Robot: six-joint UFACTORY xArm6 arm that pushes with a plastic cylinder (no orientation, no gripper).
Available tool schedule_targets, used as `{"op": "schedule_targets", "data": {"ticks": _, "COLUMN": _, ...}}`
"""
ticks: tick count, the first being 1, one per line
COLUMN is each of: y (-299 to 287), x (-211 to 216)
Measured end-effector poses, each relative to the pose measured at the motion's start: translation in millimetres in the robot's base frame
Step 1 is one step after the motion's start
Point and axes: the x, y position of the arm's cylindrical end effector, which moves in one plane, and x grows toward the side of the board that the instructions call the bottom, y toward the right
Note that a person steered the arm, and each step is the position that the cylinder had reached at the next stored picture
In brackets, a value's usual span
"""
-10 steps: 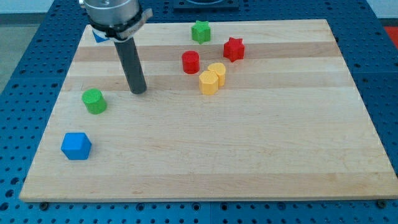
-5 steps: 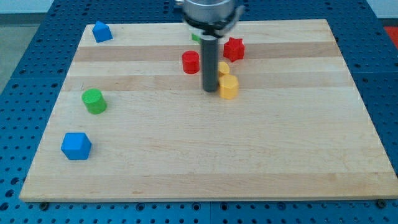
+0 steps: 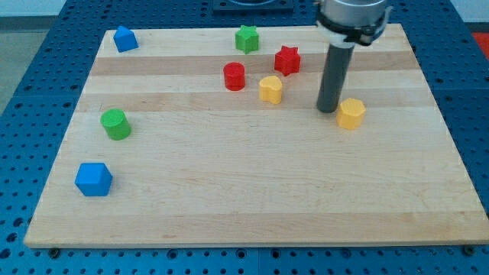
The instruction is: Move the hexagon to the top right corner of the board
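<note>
We find no text, label, brand, number or sign that can be read anywhere in the view — not on the wooden surface (image 3: 252, 191), not on the coloured blocks, not on the dark rod or the metal part above it, and not on the blue perforated base around the board.
</note>
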Motion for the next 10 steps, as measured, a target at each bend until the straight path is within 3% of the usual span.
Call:
{"op": "schedule_targets", "data": {"ticks": 2, "y": -1, "x": 34}}
{"op": "schedule_targets", "data": {"ticks": 3, "y": 29, "x": 35}}
{"op": "schedule_targets", "data": {"ticks": 5, "y": 79, "x": -31}}
{"op": "schedule_targets", "data": {"ticks": 7, "y": 83, "x": 12}}
{"op": "schedule_targets", "data": {"ticks": 9, "y": 94, "x": -94}}
{"op": "schedule_targets", "data": {"ticks": 10, "y": 86, "x": -99}}
